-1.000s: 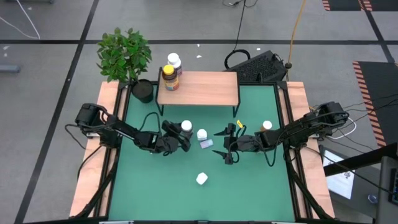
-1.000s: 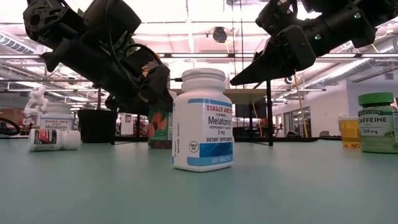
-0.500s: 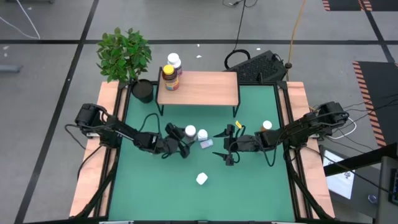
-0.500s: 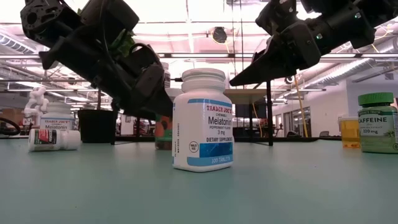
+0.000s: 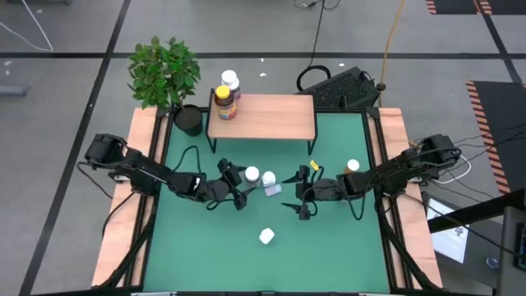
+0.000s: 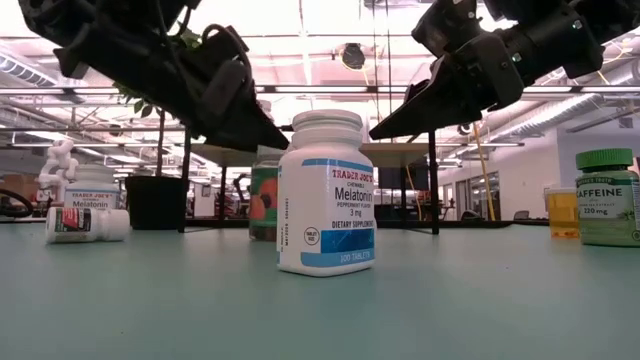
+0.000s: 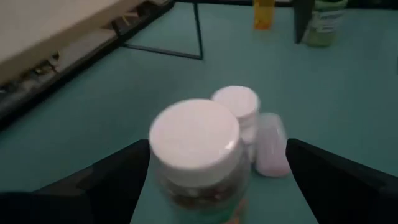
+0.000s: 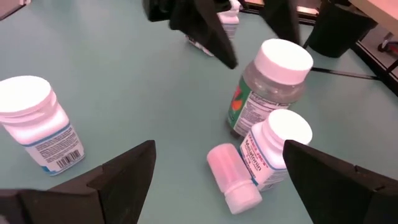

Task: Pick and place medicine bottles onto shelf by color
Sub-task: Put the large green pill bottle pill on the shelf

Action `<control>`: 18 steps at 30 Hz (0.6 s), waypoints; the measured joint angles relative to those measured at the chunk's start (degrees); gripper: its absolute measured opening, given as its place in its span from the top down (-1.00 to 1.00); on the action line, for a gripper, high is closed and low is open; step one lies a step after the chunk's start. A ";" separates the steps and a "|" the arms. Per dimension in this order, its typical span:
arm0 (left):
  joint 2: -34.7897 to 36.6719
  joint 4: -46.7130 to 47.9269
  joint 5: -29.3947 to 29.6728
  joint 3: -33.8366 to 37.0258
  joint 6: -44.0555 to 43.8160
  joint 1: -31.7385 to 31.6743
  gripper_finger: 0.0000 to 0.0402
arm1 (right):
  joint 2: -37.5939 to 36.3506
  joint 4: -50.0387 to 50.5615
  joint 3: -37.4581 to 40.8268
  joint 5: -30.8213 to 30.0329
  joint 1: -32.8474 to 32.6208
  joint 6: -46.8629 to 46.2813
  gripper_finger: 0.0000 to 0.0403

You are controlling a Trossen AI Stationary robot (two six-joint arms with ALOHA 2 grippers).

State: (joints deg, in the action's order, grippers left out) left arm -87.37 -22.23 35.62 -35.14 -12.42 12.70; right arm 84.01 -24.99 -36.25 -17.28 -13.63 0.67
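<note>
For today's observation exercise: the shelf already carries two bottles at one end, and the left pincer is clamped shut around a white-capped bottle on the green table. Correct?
Not quite. The left pincer is open, its fingers either side of the white-capped bottle without closing on it, as the left wrist view shows. The shelf does carry two bottles at one end.

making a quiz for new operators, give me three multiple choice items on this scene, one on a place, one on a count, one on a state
1. Where does the yellow-capped bottle stand?
A. on the green table
B. on the shelf
C. in the plant pot

2. How many bottles are on the shelf?
A. two
B. none
C. five

3. How does the left gripper stand?
A. shut on a bottle
B. out of view
C. open, its fingers on either side of the white-capped bottle

Key: 1 B, the high view shows it at the shelf's left end. 2 A, only that one and a white-capped one behind it. 3 C, the left wrist view shows gaps on both sides.
</note>
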 joint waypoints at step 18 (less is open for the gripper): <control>0.10 -0.31 -10.83 0.00 1.88 -7.91 -0.53 | 0.00 -0.36 0.00 0.96 0.00 0.11 -0.73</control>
State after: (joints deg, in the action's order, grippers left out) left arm -87.26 -22.55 24.78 -35.14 -10.54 4.79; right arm 84.01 -25.35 -36.25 -16.32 -13.63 0.78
